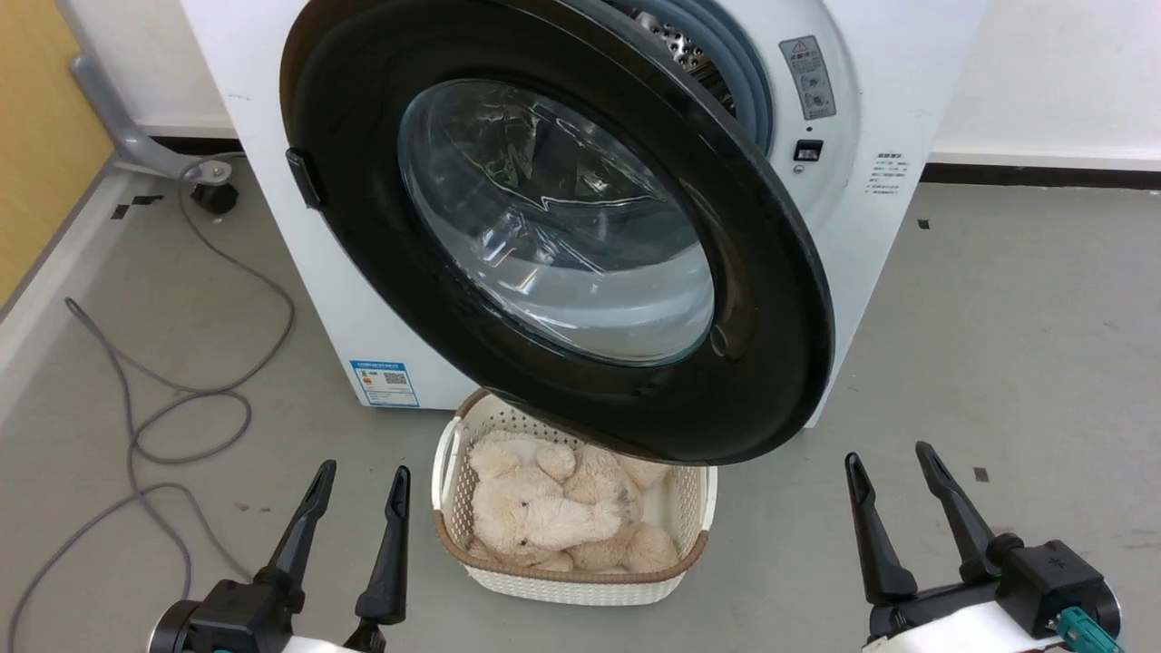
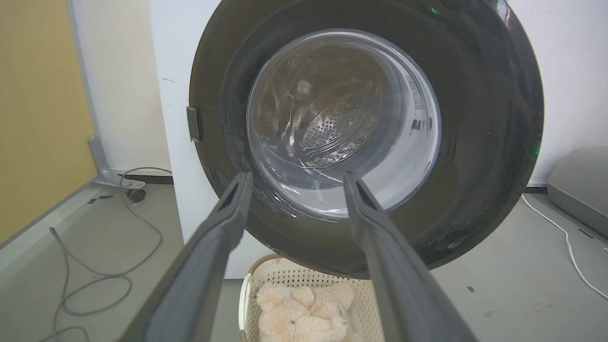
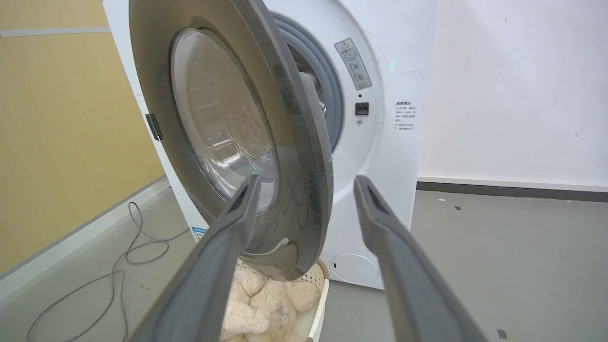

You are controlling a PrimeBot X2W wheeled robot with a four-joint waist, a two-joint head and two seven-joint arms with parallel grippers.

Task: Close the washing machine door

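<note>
White front-loading washing machine [image 1: 871,236] on a grey floor [image 1: 998,363], against a white wall. Washing machine door [image 1: 553,227] open, angled out toward the head camera on a hinge [image 1: 304,177] at its left edge, black ring and bulging clear glass bowl facing forward, free right edge well apart from the grey rubber gasket [image 1: 746,77] and the perforated steel drum [image 1: 676,41] behind it. Under the door's lower edge, a cream perforated basket [image 1: 447,472] on the floor just in front of the machine, with a pale plush toy [image 1: 544,521] lying inside. Blue sticker [image 1: 384,383] low on the machine's front, left of the basket. Grey cable [image 1: 181,399] looped over the floor at the left. Left claw [image 1: 363,472] at lower left, fingers spread, pinching nothing, apart from the door. Right claw [image 1: 887,453] at lower right, likewise spread and empty, short of the door's free edge.
</note>
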